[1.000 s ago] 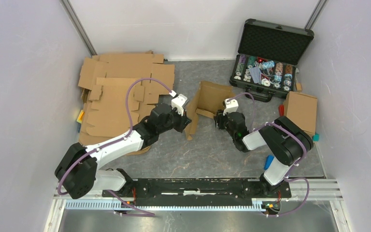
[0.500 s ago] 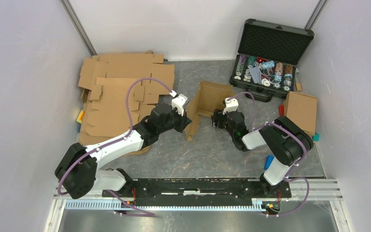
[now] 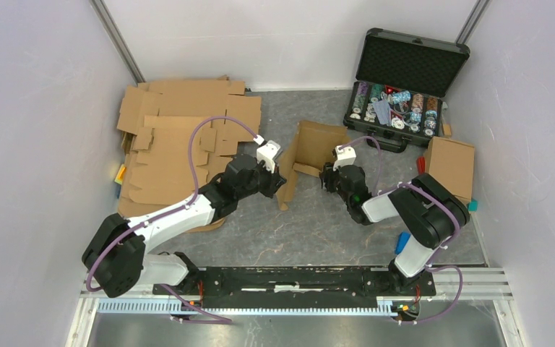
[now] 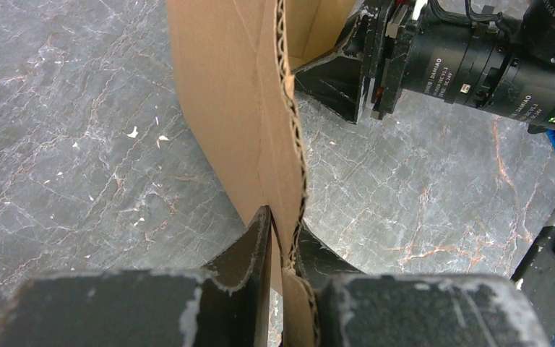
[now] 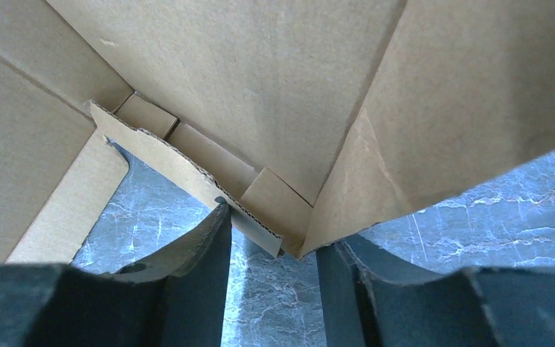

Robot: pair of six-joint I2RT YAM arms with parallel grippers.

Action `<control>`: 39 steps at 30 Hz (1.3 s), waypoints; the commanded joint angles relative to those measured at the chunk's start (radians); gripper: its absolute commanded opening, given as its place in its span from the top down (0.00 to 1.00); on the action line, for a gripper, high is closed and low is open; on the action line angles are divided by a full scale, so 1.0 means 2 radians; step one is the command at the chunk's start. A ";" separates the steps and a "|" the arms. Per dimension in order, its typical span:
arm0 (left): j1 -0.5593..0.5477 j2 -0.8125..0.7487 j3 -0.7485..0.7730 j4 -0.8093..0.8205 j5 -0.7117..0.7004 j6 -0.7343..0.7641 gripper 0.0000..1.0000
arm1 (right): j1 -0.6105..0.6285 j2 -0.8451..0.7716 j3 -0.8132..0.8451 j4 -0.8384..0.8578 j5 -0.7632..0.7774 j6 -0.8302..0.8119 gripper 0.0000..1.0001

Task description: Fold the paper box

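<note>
A half-folded brown cardboard box (image 3: 311, 148) stands on the grey table between my two arms. My left gripper (image 3: 280, 176) is shut on the box's left wall, whose corrugated edge (image 4: 289, 137) runs up from between the fingers. My right gripper (image 3: 327, 177) is open at the box's right side. In the right wrist view the box's lower corner and a small flap (image 5: 260, 210) sit just above the gap between the two fingers, touching neither pad clearly. The right arm's wrist (image 4: 470, 61) shows beyond the wall in the left wrist view.
A stack of flat cardboard blanks (image 3: 181, 137) lies at the back left. An open black case of poker chips (image 3: 401, 90) stands at the back right. A finished cardboard box (image 3: 449, 166) sits at the right. Small blue objects (image 3: 402, 242) lie near the right arm.
My right gripper stayed in place at the box. The left gripper keeps its hold on the wall; the box barely moved.
</note>
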 commanded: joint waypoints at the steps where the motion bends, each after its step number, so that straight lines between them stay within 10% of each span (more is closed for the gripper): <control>1: -0.004 0.007 0.012 -0.015 0.032 -0.017 0.83 | 0.003 -0.011 0.014 -0.005 -0.002 0.028 0.56; 21: -0.004 0.010 0.014 -0.016 0.034 -0.017 0.83 | 0.003 0.041 0.093 -0.112 0.044 0.010 0.72; 25: -0.004 0.009 0.013 -0.017 0.033 -0.017 0.83 | 0.003 0.027 0.078 -0.082 0.031 0.012 0.47; 39: -0.004 0.010 0.014 -0.022 0.024 -0.016 0.83 | -0.017 -0.017 0.035 0.002 -0.040 -0.002 0.16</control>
